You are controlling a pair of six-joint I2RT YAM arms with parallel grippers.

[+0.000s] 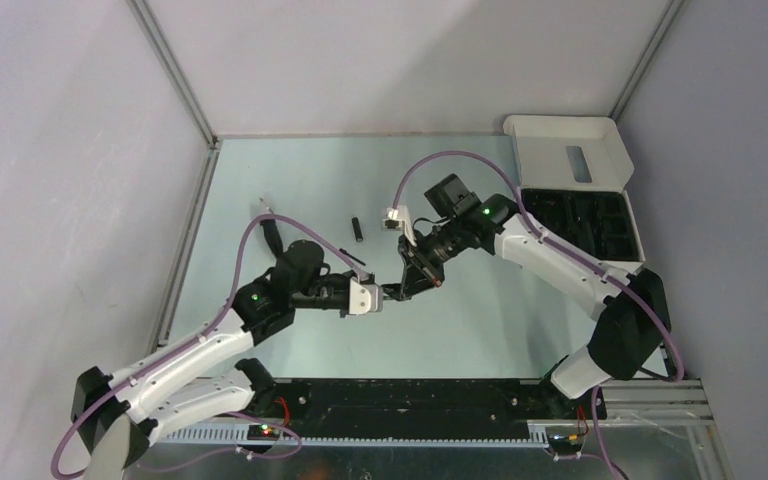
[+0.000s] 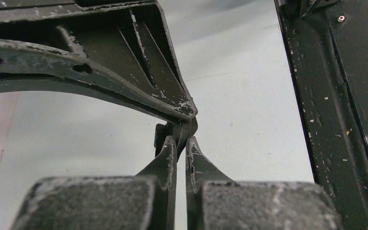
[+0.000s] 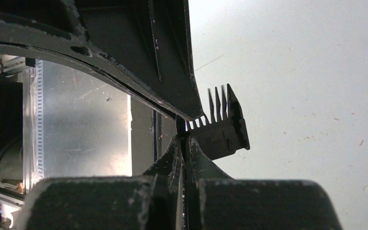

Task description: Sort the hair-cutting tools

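**While Both Arms Meet, Comb Attachment Is Held at the Fingertips**

Where the two arms come together over the middle of the desk (image 1: 290, 170), the comb attachment (image 3: 223, 132) is found, well apart from the other tools. In the right wrist view it is seen just at the tips of the right gripper (image 3: 184, 143). The fingers (image 3: 201, 163) of this gripper are pressed almost fully together, and one lower corner of the comb attachment is pinched between them. Its teeth are pointed away from the camera, and its body sticks out to one side of the tips.

The left gripper (image 2: 180, 143) is brought tip to tip against the right one. Its fingers (image 2: 165, 160) are nearly closed as well, with only a narrow slit left between them. A small dark piece is seen at their tips in the left wrist view, but it cannot be told whether it is really clamped there.

The remaining tools are laid on the desk, on the far side of the left arm. A short cylinder (image 1: 358, 230) is placed near the middle of the desk. A thin stick (image 1: 353, 257) is seen nearer to the left arm. The trimmer body (image 1: 274, 235) lies further left, with its silver tip turned to the far side, and it is partly crossed by the purple cable (image 1: 250, 245).

At the far right corner the white box (image 1: 545, 140) is stood with its lid opened, and its black insert (image 1: 600, 215) is exposed.
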